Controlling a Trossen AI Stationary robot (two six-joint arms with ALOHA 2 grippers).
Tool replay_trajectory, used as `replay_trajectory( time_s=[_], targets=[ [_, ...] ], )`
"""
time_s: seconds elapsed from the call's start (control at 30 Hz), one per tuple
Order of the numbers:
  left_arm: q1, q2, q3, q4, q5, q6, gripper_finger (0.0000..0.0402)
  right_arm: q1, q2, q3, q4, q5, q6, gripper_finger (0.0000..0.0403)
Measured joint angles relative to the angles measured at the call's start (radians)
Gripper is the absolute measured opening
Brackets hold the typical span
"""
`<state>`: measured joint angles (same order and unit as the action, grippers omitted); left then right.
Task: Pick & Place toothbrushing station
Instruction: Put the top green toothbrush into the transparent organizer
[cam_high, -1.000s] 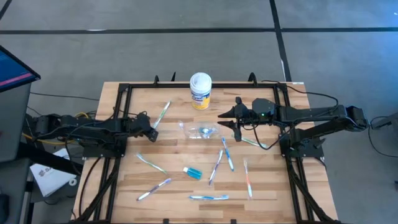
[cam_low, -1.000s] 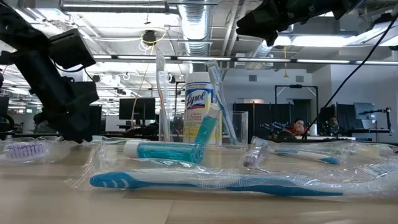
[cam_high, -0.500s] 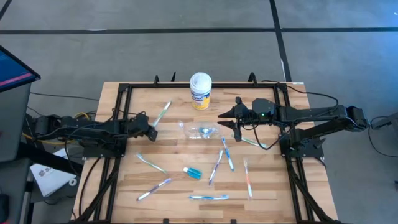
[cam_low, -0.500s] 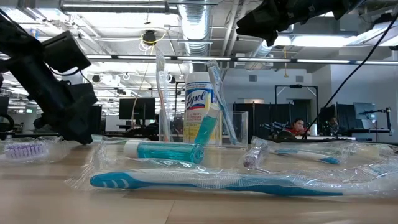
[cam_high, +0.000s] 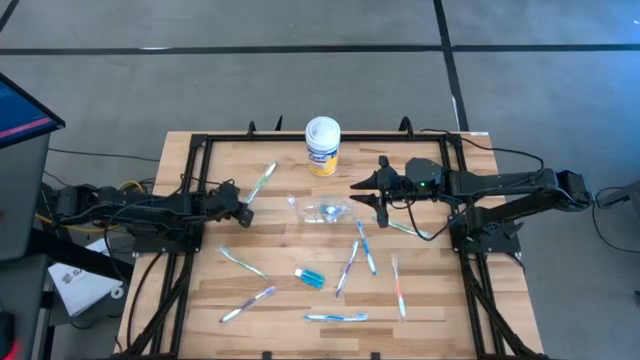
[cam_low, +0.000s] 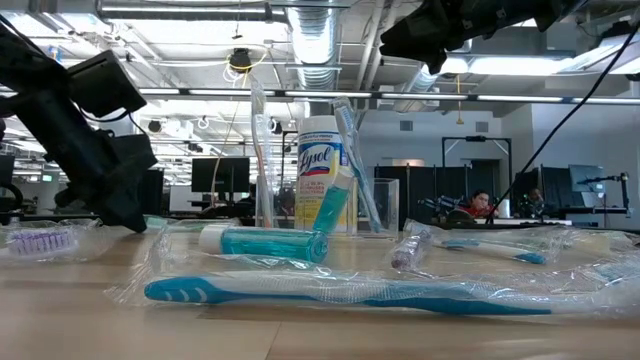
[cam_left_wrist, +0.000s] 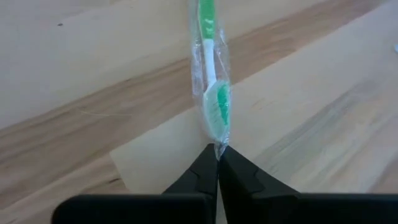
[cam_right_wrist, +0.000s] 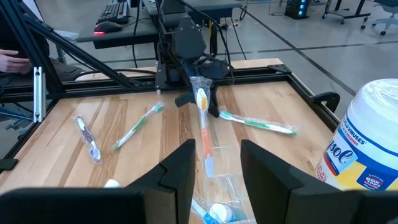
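Observation:
A green toothbrush (cam_left_wrist: 211, 68) in a clear wrapper lies flat on the wood at the table's far left (cam_high: 262, 182). My left gripper (cam_left_wrist: 217, 155) is down at its brush-head end, shut on the wrapper. The see-through cup (cam_high: 326, 211) stands mid-table with wrapped toothbrushes (cam_right_wrist: 202, 121) upright in it. My right gripper (cam_high: 357, 192) hovers open just right of the cup, above it, touching nothing. A teal tube (cam_high: 310, 277) and several wrapped toothbrushes (cam_high: 336, 317) lie on the near half of the table. My left gripper pinches the loose end of the clear wrapper (cam_left_wrist: 217, 147), just past the green brush head, between its two fingertips. The fingers slant down from the table's left, in line with the toothbrush. The toothbrush lies flat on the table.
A yellow canister with a white lid (cam_high: 322, 146) stands at the far edge behind the cup. A black frame (cam_high: 200, 150) borders the table. More wrapped brushes lie right of centre (cam_high: 399, 285) and near left (cam_high: 243, 263).
My left gripper has shut at the green toothbrush's head end, taking hold of its wrapper, and has stayed in place. The toothbrush has not moved.

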<state>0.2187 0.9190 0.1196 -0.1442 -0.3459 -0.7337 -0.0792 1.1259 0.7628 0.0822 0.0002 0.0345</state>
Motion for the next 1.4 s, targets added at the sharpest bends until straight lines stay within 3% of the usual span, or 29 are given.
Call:
replay_trajectory(
  time_s=[0.3,1.0,1.2,1.4],
  targets=[
    [-0.035,-0.06,-0.002,0.01,0.02,0.001,0.0,0.0,0.0,0.0,0.0,0.0,0.0,0.0118],
    [-0.052,-0.059,0.0,0.036,0.006,-0.007,0.0,0.0,0.0,0.0,0.007,0.0,0.0,0.0118],
    [-0.051,-0.062,0.004,0.041,0.048,-0.007,0.0,0.0,0.0,0.0,0.008,0.0,-0.017,0.0118],
    [-0.051,-0.062,0.086,0.042,0.171,0.019,0.0,0.0,0.0,0.0,0.021,0.0,-0.071,0.0118]
  ],
)
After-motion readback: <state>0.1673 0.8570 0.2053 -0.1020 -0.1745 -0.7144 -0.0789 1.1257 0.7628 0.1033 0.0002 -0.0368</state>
